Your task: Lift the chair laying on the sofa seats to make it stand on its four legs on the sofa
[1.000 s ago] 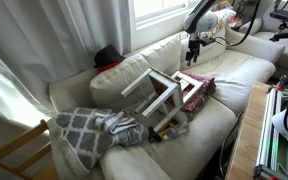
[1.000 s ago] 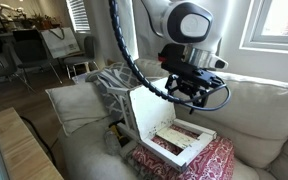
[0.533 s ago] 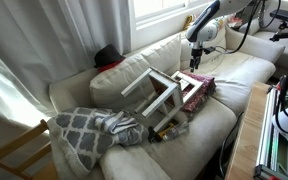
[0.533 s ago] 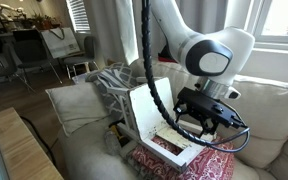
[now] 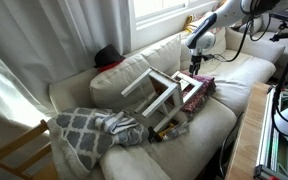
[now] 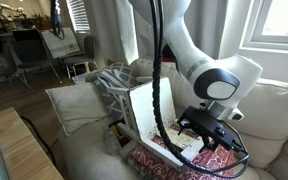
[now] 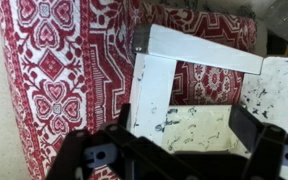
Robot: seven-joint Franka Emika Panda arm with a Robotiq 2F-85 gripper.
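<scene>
- One small white-painted wooden chair (image 5: 164,95) (image 6: 147,112) (image 7: 199,50), the only white chair I count in any view.
- One large cream fabric sofa (image 5: 224,108) (image 6: 279,105), seen in both exterior views.
- One red-and-white patterned textile (image 5: 200,86) (image 6: 220,160) (image 7: 54,80), a single piece in all three views.
- One grey-and-white lattice-patterned blanket (image 5: 89,130).
- One light natural-wood chair frame (image 5: 14,150), one of several chairs in view.
- One black-and-red soft bundle (image 5: 106,57); I cannot tell what it is.
- One white robot arm (image 5: 212,18) (image 6: 179,45), mine.
- One gripper (image 5: 194,68) (image 6: 210,136) (image 7: 174,150), also mine, with two dark fingers (image 7: 259,140) counted in the wrist view.
</scene>
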